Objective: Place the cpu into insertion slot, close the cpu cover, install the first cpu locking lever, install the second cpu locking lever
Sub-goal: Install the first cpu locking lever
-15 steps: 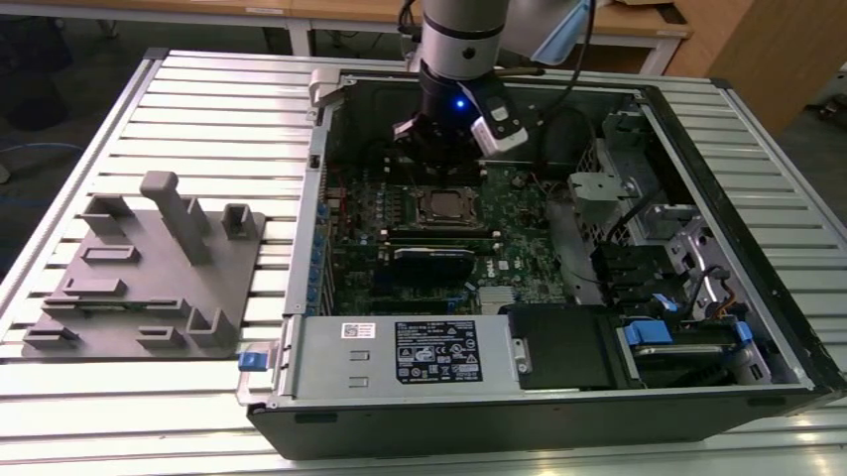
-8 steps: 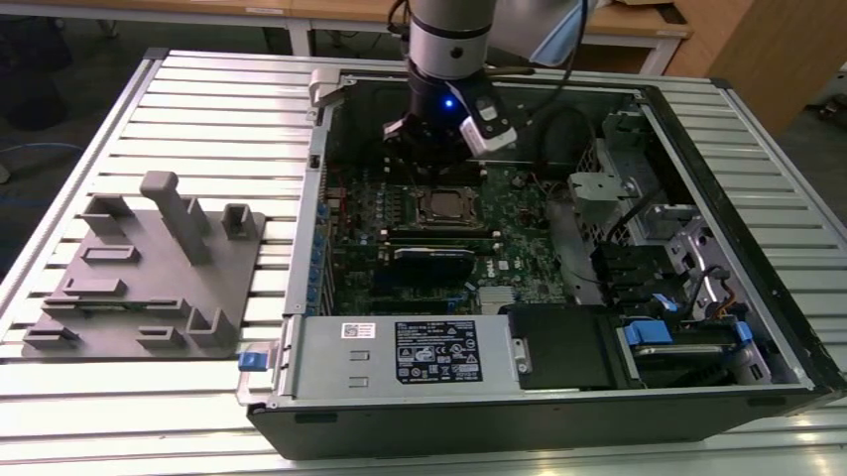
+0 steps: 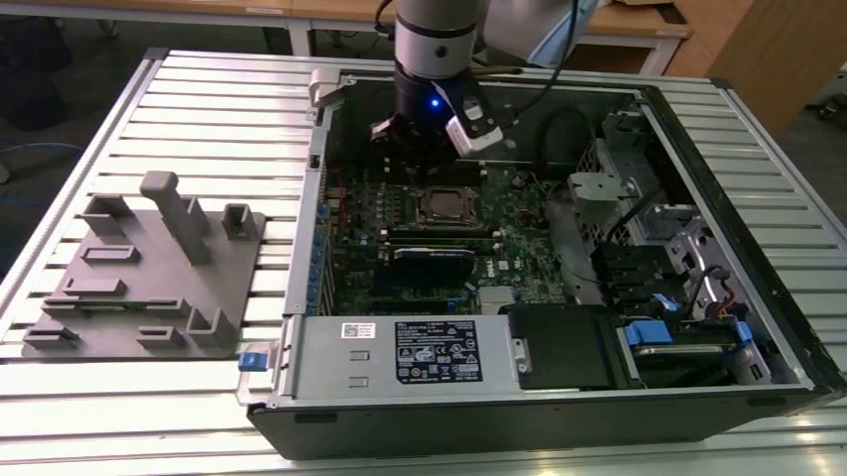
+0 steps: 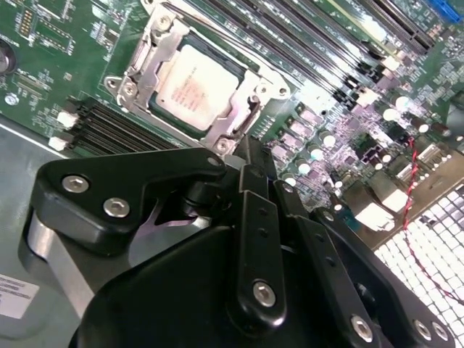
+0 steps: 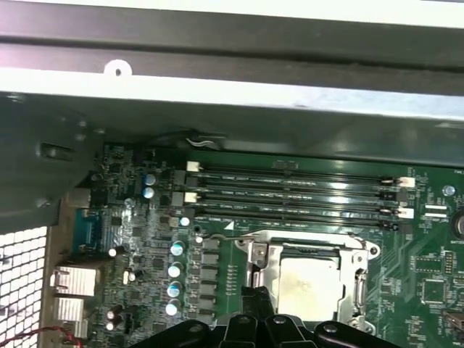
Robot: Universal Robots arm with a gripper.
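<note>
Exterior view shows arm (image 3: 437, 40); second wrist view, cpu cover (image 4: 143, 72).

The memory slots (image 5: 290, 192) and case wall (image 5: 217, 94) crowd the cpu cover (image 5: 261, 268).

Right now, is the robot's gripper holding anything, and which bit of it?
It cannot be told. The gripper is right at the edge of the cpu cover, which lies over the cpu.
</note>
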